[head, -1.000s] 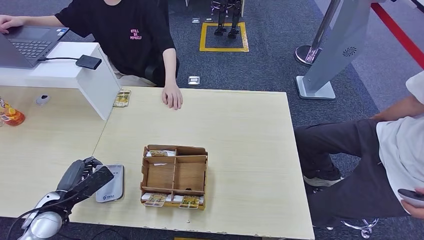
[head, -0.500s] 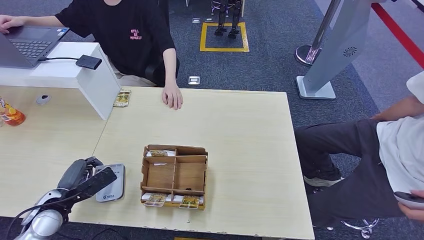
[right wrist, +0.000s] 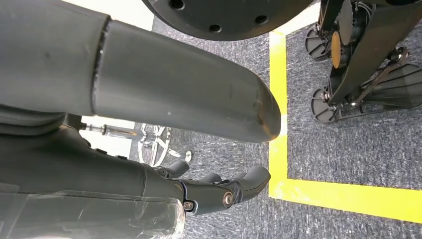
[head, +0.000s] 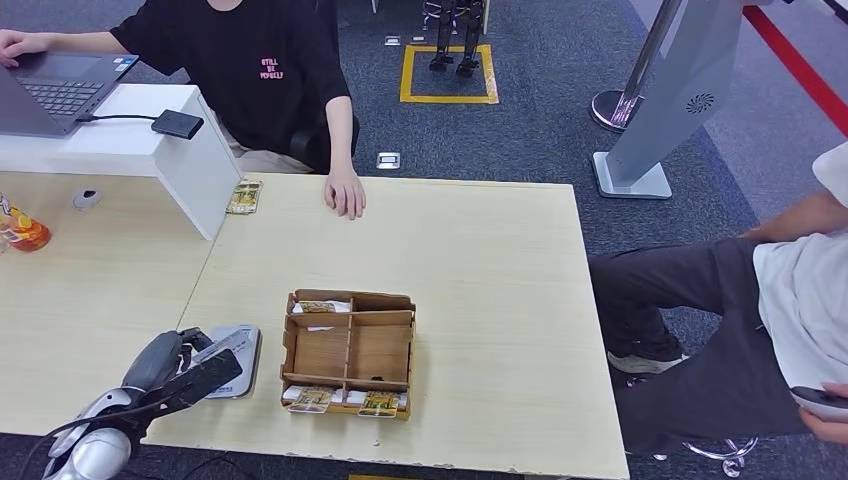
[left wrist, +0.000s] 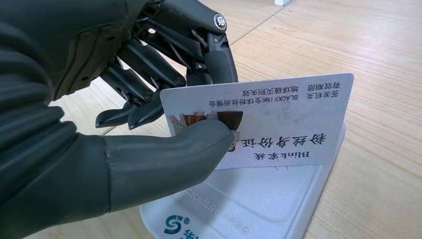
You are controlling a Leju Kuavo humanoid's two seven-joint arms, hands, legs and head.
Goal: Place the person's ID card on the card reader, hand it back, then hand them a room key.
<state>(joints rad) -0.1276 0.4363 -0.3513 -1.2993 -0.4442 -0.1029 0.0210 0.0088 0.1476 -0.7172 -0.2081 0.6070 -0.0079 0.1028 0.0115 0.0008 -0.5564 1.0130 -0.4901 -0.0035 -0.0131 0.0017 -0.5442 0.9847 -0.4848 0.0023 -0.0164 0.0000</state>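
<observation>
My left hand is at the table's near left corner and pinches the white ID card between thumb and fingers. The card hangs tilted just above the white card reader, its lower edge close to the reader's top. In the head view the card reader lies beside the wooden box, which holds room key cards in its front slots. The person in black rests a hand on the table's far edge. My right hand hangs over the carpet, holding nothing.
A white raised desk with a laptop stands at the far left. Another card lies beside it. An orange-filled bottle sits at the left edge. A second person sits at the right.
My left hand has sunk lower and slightly right over the card reader, taking the ID card with it. The person's hand and the box have stayed put.
</observation>
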